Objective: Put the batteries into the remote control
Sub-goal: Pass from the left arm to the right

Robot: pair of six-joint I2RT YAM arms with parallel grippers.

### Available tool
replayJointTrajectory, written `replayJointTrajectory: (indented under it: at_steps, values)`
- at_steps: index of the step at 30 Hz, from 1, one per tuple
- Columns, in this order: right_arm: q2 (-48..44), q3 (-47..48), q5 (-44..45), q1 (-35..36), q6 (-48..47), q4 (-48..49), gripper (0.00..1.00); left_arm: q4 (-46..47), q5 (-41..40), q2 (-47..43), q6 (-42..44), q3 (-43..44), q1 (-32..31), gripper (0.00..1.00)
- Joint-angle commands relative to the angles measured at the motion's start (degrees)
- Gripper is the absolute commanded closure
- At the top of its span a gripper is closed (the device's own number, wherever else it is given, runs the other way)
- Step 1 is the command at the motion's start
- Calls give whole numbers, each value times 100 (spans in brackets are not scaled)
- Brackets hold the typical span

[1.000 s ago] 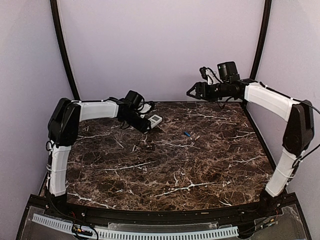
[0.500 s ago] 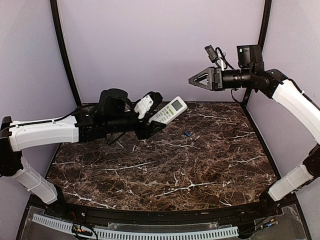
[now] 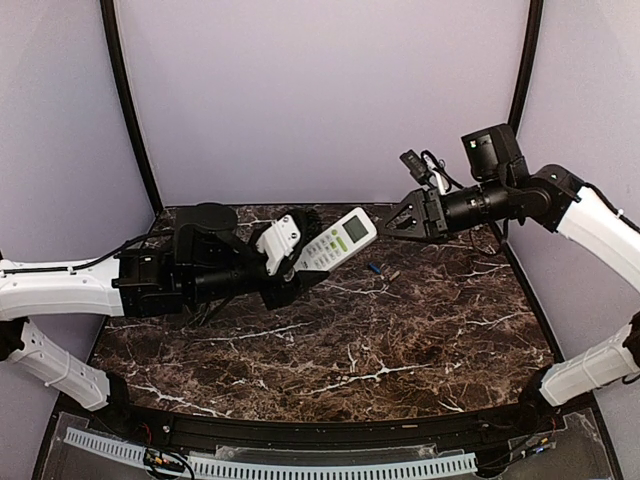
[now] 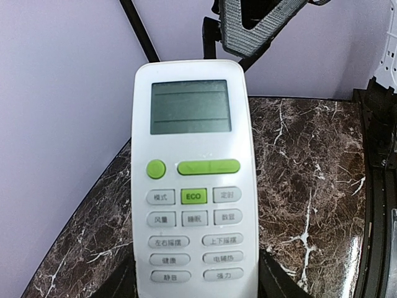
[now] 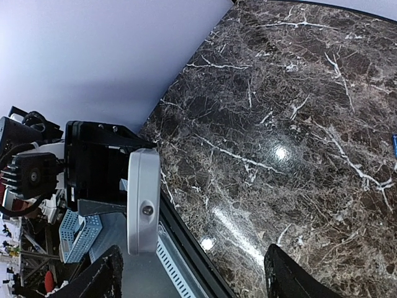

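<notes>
My left gripper is shut on the lower end of the white remote control and holds it tilted up above the back of the table. In the left wrist view the remote shows its grey screen and green buttons, with my dark fingers at its sides. My right gripper is open and empty in the air, just right of the remote's top end. That top end shows in the right wrist view. One blue battery lies on the table under the right gripper, and shows at the right wrist view's edge.
The dark marble table has a black raised rim along its near edge. Purple walls close in the back and both sides. Black poles stand at the back corners.
My left arm has lifted the remote off the table and carried it rightward toward the middle. My right gripper has come up and toward the front, to the remote's top end.
</notes>
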Motion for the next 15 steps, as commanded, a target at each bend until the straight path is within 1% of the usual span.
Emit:
replayJointTrajectory:
  at_steps: [1,3,5,6,11,15]
  values:
    - [-77,-82,65,83,316,226,25,-69,-335,-213,148,-91,-130,100]
    - [25,-71,-156,83,280,296,26,-62,-348,-220,158,-91,-164,100]
    - [61,-119,-546,121,295,537,28,-61,-379,-198,162,-91,-179,100]
    - [64,-138,-596,159,322,645,28,-66,-390,-188,156,-80,-186,100]
    - [196,-108,-619,309,328,815,33,-127,-391,-99,181,6,-268,100]
    - [429,74,-576,442,241,704,36,-172,-449,-85,236,32,-302,100]
